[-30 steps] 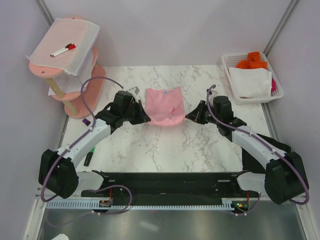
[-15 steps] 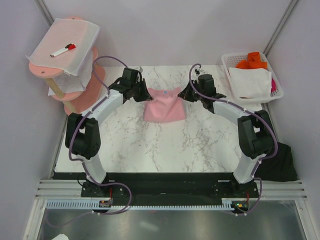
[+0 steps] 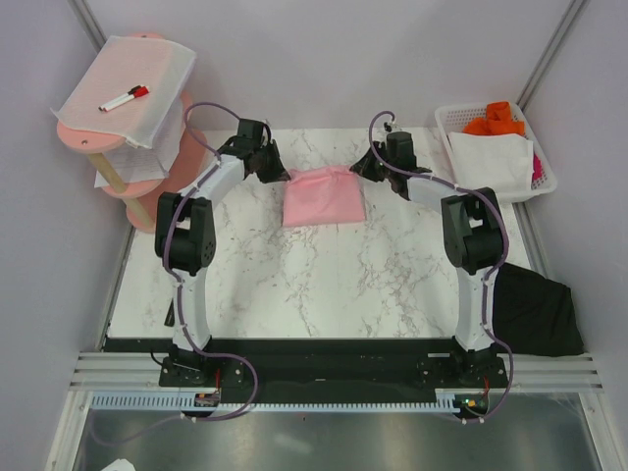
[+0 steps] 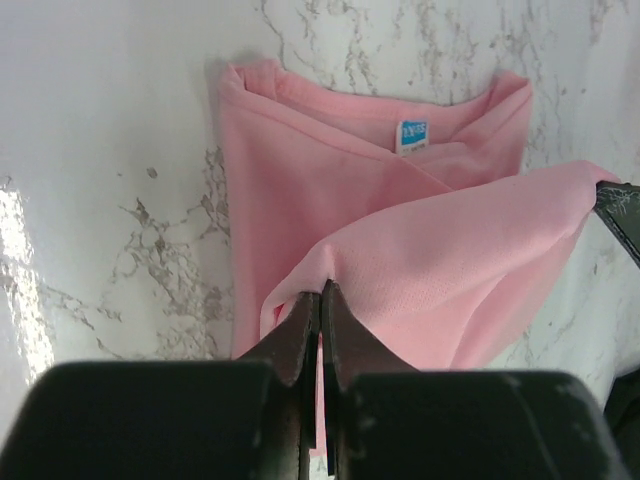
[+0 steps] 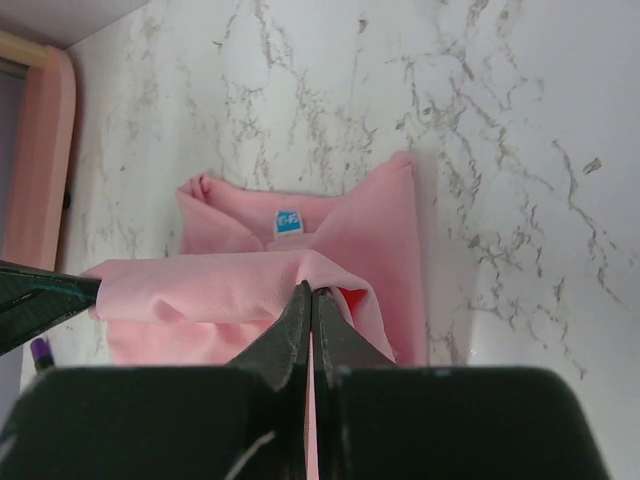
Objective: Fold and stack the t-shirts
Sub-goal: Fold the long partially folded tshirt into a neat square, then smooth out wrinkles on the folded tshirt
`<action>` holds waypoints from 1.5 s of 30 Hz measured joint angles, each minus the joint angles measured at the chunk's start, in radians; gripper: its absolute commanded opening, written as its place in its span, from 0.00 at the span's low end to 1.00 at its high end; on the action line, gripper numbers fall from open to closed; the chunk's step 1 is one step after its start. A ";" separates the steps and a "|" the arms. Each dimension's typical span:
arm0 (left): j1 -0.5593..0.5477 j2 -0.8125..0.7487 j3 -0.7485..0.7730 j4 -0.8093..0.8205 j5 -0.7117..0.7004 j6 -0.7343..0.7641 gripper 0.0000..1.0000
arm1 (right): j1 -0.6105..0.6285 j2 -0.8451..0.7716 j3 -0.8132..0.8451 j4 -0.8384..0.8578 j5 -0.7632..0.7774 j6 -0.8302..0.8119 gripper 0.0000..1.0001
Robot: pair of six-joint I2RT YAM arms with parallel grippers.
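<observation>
At the far middle of the bench (image 3: 324, 285) lies the pink shirt (image 3: 324, 201), partly folded, tag (image 4: 411, 135) showing at the collar. Left claw (image 4: 320, 297) is pinched tight on the top layer's left corner. Right claw (image 5: 311, 297) is pinched tight on its right corner, and the layer is held up between them. Black shirt (image 3: 530, 314) lies flat by the right arm's base, well apart, maybe hanging off the bench edge. Basket (image 3: 446, 118) at far right.

left fingers (image 3: 278, 174), right fingers (image 3: 364, 169): moved farther back | pink t-shirt (image 3: 324, 201): near edge folded over
</observation>
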 measured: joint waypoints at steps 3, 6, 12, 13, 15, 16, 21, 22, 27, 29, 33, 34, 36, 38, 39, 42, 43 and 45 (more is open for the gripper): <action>0.011 0.076 0.051 -0.003 0.002 0.000 0.14 | -0.007 0.087 0.058 0.011 0.000 0.008 0.08; 0.020 0.137 0.098 -0.011 0.007 0.003 0.74 | -0.012 0.165 0.114 0.009 -0.002 0.017 0.29; 0.039 0.157 0.119 -0.010 0.016 0.008 1.00 | -0.021 0.161 0.067 0.073 0.008 0.018 0.98; 0.041 0.137 0.090 0.011 0.016 0.008 1.00 | -0.023 0.124 0.018 0.097 0.018 0.007 0.98; 0.041 0.073 0.005 0.035 0.015 0.008 1.00 | -0.024 0.047 -0.067 0.113 0.034 -0.005 0.98; 0.038 0.031 -0.053 0.058 0.014 0.009 1.00 | -0.024 0.005 -0.105 0.122 0.039 -0.007 0.98; -0.002 -0.177 -0.247 0.138 0.008 0.009 0.78 | -0.024 -0.132 -0.164 0.173 0.013 -0.011 0.59; -0.011 -0.201 -0.262 0.156 0.008 0.008 0.54 | -0.023 -0.141 -0.164 0.196 -0.001 -0.005 0.29; -0.051 -0.235 -0.288 0.283 0.072 -0.002 0.02 | -0.011 -0.112 -0.161 0.281 -0.089 0.079 0.00; -0.054 -0.206 -0.277 0.316 0.125 -0.014 0.02 | -0.005 -0.058 -0.152 0.333 -0.138 0.134 0.00; -0.051 -0.086 -0.279 0.461 0.278 -0.093 0.02 | 0.003 0.093 -0.128 0.446 -0.235 0.276 0.00; -0.050 -0.077 -0.283 0.471 0.290 -0.100 0.02 | 0.005 0.121 -0.127 0.463 -0.250 0.302 0.00; -0.048 -0.042 -0.324 0.540 0.343 -0.149 0.02 | 0.008 0.173 -0.127 0.497 -0.282 0.357 0.00; -0.048 -0.013 -0.362 0.603 0.394 -0.194 0.02 | 0.010 0.210 -0.117 0.522 -0.311 0.399 0.00; -0.048 0.000 -0.374 0.628 0.410 -0.212 0.02 | 0.010 0.224 -0.107 0.532 -0.321 0.416 0.00; -0.048 0.034 -0.413 0.710 0.453 -0.266 0.02 | 0.010 0.243 -0.073 0.558 -0.344 0.454 0.00; -0.048 0.042 -0.423 0.728 0.463 -0.278 0.02 | 0.010 0.244 -0.063 0.567 -0.347 0.461 0.00; -0.048 0.053 -0.435 0.759 0.472 -0.294 0.02 | 0.010 0.244 -0.049 0.578 -0.347 0.467 0.00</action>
